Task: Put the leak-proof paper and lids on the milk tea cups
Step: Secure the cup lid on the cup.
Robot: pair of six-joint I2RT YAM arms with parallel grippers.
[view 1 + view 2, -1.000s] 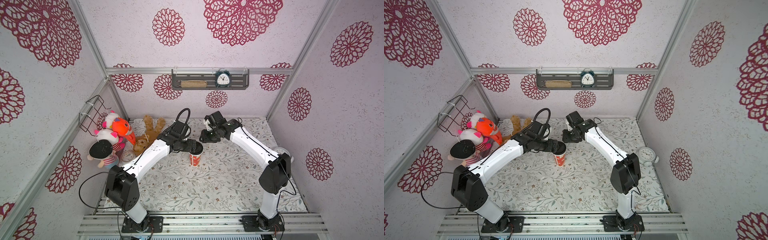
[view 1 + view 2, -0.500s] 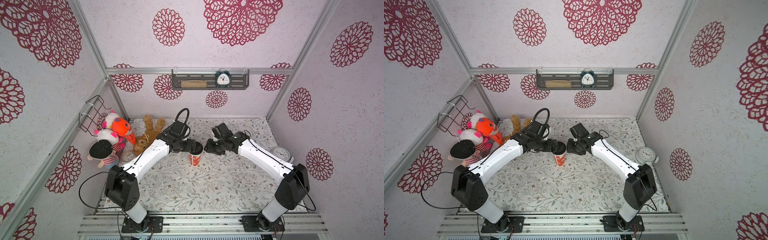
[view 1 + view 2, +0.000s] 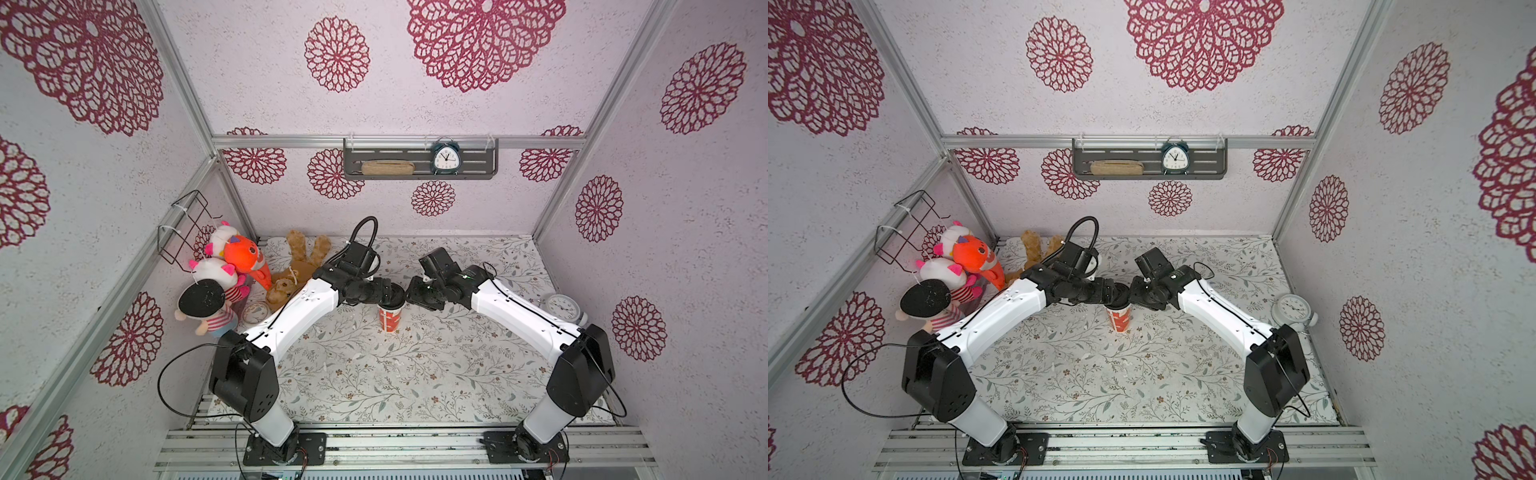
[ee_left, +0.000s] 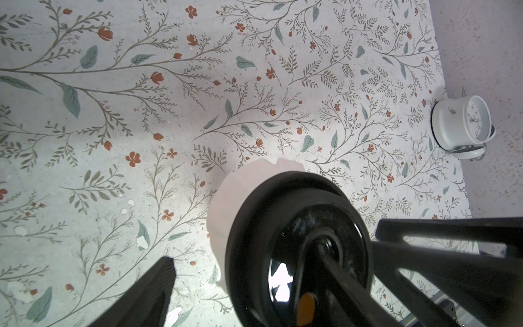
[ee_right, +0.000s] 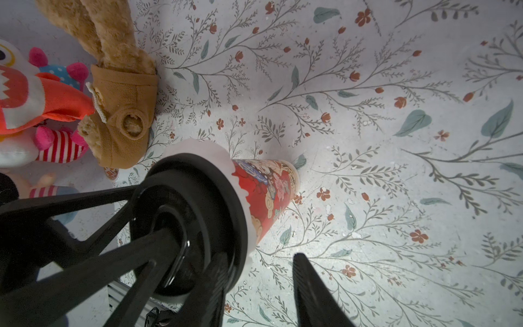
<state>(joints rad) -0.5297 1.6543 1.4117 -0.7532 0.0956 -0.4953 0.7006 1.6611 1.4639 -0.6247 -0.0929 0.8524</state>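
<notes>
- Looking down in both top views, you find the milk tea cup (image 3: pixel 390 320) upright at the middle of the frame on the floral-print table (image 3: pixel 374 374). It is a tapered paper cone with a red printed lower part.
- The leak-proof paper (image 4: pixel 226 203), thin and matte white, lies over the cup's mouth, and its edge droops around the rim in soft pleats.
- A round black plastic lid (image 5: pixel 198 181), glossy with raised rings, sits on top of the paper.
- Your left gripper (image 4: pixel 240 254) stands spread. One ribbed finger (image 4: pixel 152 291) hangs outside the cup, its partner reaches over the lid's centre, and it clasps nothing.
- Your right gripper (image 5: pixel 257 256) is likewise parted, straddling the lid's edge without a grip.
- A white round alarm clock (image 3: pixel 561 307) stands at the table's right edge.
</notes>
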